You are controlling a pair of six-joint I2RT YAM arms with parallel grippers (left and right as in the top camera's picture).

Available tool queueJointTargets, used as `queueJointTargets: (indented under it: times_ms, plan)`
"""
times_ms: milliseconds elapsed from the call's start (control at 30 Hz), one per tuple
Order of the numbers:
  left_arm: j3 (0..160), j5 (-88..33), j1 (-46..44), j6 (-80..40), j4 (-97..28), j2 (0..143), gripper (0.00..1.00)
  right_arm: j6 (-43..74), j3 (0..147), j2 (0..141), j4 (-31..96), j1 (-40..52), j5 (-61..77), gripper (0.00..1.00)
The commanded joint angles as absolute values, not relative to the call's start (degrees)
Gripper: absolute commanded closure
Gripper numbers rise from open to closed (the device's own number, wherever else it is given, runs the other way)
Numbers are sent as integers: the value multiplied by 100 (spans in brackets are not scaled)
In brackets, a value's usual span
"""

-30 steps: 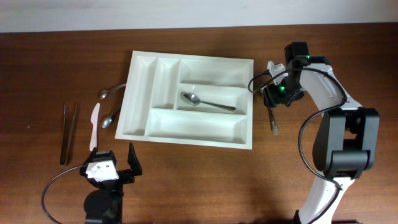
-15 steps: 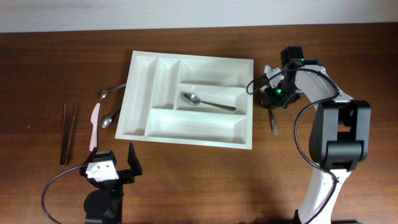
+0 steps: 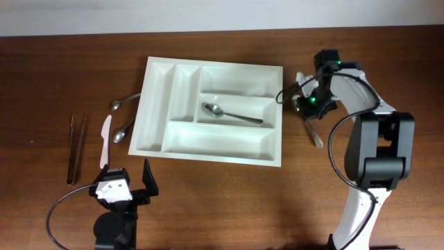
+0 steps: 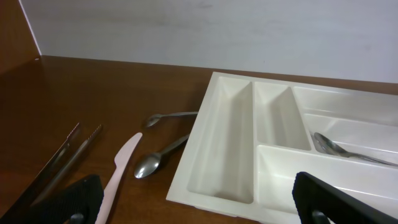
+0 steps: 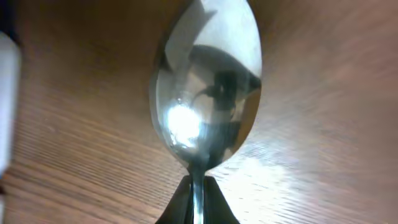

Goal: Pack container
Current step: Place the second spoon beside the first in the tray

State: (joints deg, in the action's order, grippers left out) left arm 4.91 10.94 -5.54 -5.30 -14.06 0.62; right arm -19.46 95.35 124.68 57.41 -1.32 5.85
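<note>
White cutlery tray point(image 3: 154, 104) lies mid-table, one teaspoon point(image 3: 232, 115) in its middle long compartment; right gripper point(image 5: 196, 202) is clamped on a second spoon point(image 5: 205, 87) at its neck, just right of the tray; left gripper point(image 4: 199, 202) gapes wide, holding nothing.

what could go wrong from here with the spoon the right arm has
1. The right gripper pinches the held spoon only at its thin neck, so it may swivel or slip out.
2. The tray wall is close beside it; a low carry could knock the rim and shove the tray.
3. The middle compartment already holds a spoon; the new one might land crosswise on it.
</note>
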Motion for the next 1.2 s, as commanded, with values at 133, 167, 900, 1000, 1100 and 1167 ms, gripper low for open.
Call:
queueJointTargets:
  times_ms: [133, 167, 900, 1000, 1100, 1167]
  plan:
    - [447, 1033, -519, -419, -1391, 30, 1, -2108, 11806, 11981, 6801, 56, 1059, 96]
    - [447, 1033, -519, -419, -1391, 30, 1, -2241, 12022, 11981, 6960, 143, 1216, 96]
    - [447, 1033, -519, -419, -1391, 30, 1, -5203, 12269, 12479, 7826, 1970, 2064, 67]
    - [447, 1033, -519, -419, -1391, 30, 1, -4217, 12276, 12398, 7736, 1667, 1531, 48]
    - [447, 1033, -519, -419, -1391, 30, 1, -3481, 12283, 12307, 7741, 1232, 1162, 43]
    - [447, 1033, -519, -419, -1391, 30, 1, -3203, 12283, 12263, 7811, 784, 1052, 42]
